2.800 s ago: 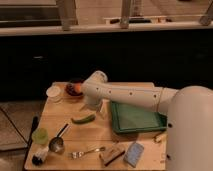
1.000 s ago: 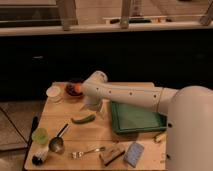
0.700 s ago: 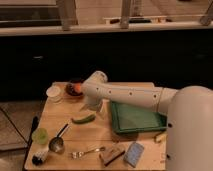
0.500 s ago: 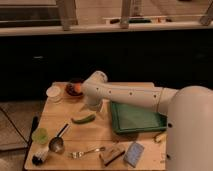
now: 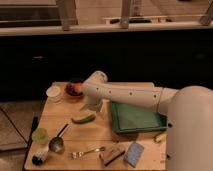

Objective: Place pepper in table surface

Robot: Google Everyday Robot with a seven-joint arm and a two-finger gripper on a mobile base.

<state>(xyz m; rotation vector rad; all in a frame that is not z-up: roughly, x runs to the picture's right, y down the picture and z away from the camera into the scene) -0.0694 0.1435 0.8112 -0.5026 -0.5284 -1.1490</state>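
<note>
Wooden surface (image 5: 60, 120) carries a green tray (image 5: 137, 116). Claw (image 5: 95, 107) sits low beside the tray, just above the pepper (image 5: 83, 119). Nothing has shifted across recent frames: pepper lies flat on the surface, so placement looks done.

Our white arm (image 5: 132, 96) reaches out from our bulky body (image 5: 192, 132) at the right and runs leftward, bending at a rounded joint (image 5: 95, 82). From that joint the wrist turns downward, and our gripper (image 5: 96, 109) hangs below it, pointing down. Its jaws stand open, spread apart below the wrist housing.
</note>
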